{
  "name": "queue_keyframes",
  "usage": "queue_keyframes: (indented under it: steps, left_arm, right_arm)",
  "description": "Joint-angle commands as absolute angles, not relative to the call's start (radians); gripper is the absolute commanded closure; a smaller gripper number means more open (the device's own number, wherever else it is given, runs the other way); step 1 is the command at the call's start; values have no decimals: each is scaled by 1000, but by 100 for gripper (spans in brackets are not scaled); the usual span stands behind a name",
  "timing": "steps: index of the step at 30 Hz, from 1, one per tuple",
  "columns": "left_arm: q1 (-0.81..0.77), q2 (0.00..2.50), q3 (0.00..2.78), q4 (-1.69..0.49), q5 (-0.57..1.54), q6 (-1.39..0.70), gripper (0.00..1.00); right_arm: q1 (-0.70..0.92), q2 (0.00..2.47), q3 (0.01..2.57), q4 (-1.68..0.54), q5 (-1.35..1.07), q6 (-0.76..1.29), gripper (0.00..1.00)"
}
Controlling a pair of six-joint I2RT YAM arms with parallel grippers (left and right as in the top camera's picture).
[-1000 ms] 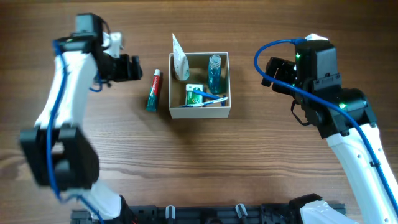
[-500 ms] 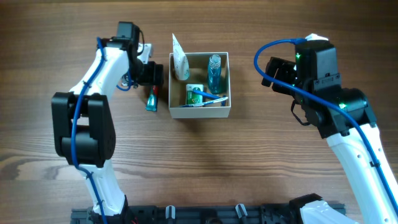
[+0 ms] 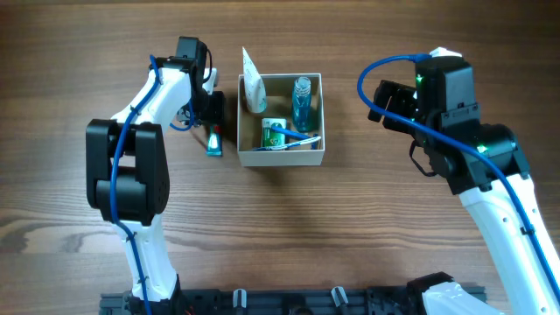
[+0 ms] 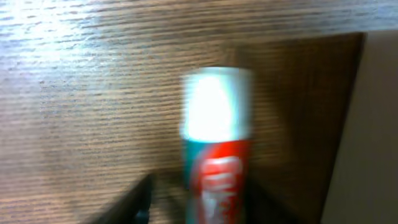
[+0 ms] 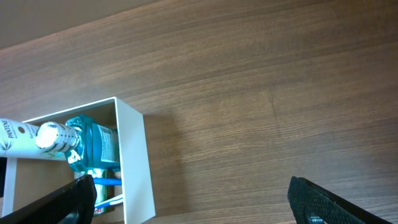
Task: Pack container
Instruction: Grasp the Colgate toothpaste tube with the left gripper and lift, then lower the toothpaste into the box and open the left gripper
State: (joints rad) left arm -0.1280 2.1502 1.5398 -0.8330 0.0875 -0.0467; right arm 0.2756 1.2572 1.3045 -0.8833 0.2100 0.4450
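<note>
Toothpaste (image 3: 213, 143) lies just left of the box (image 3: 280, 159), its length running near to far, between the spread fingers (image 4: 134, 202) of the left gripper (image 3: 213, 118), while the right gripper (image 5: 193, 182), also spread, hangs well right.

Left wrist view blurs: the green-and-red toothpaste tube with white cap (image 4: 216, 143) runs off the bottom edge, lettering unreadable. Overhead, the left pincer (image 3: 213, 112) covers one end. Right wrist view crops the white-walled square container (image 5: 134, 162).
</note>
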Motion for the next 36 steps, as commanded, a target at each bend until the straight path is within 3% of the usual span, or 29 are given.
queue_keyframes:
  steps: [1,4,6,15,23,29,36]
  left_arm:
    - [-124,2186,1536,-838,47,-99,78]
    - [-124,2186,1536,-861,47,-99,92]
    - [-122,2182,1536,-881,47,-99,96]
    - [-110,2021,1538,-995,42,-90,96]
    - [-157,1681,1538,-1093,44,-68,96]
    - [-307,1494,1538,-1055,44,224,96]
    - [-505,1532,1537,-996,44,568,96]
  right_arm:
    - [275,1264,1316,-883,202,455,0]
    - [275,1264,1316,-883,202,454,0]
    - [275,1264,1316,-883,202,455,0]
    - [275,1264,1316,-883,202,455,0]
    - [275,1264,1316,-883,202,455,0]
    - [275,1264,1316,-883,202,455,0]
    - [275,1264,1316,-883,202,455,0]
